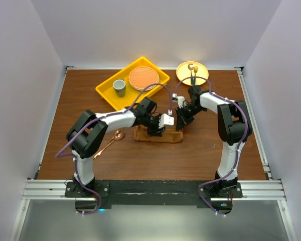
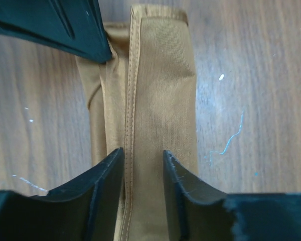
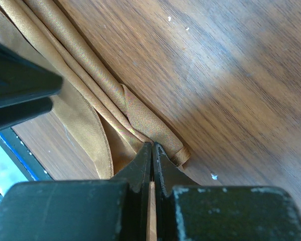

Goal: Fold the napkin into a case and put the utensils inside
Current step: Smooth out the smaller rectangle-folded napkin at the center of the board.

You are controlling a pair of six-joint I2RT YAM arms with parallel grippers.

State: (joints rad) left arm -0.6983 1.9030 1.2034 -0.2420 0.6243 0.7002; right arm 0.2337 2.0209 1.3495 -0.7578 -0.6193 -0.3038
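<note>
- While the left hand (image 1: pixel 160 128) and right hand (image 1: pixel 183 122) crowd the folded napkin (image 1: pixel 158 136), which lies on the worktop (image 1: pixel 140 160) just on the arm-base side of the yellow tray (image 1: pixel 103 90), the copper spoon (image 1: pixel 110 141) waits off that tray's near left corner; a tug from either side could drag the cloth and undo the folds.
- Left wrist: the left hand (image 2: pixel 143 155) stands released, astride a stitched hem (image 2: pixel 130 100); closing here may catch one layer only and peel the case open.
- Right wrist: the right hand (image 3: pixel 151 146) is clenched on a thin sliver of the napkin (image 3: pixel 90 75); so slight a hold could slip.
</note>
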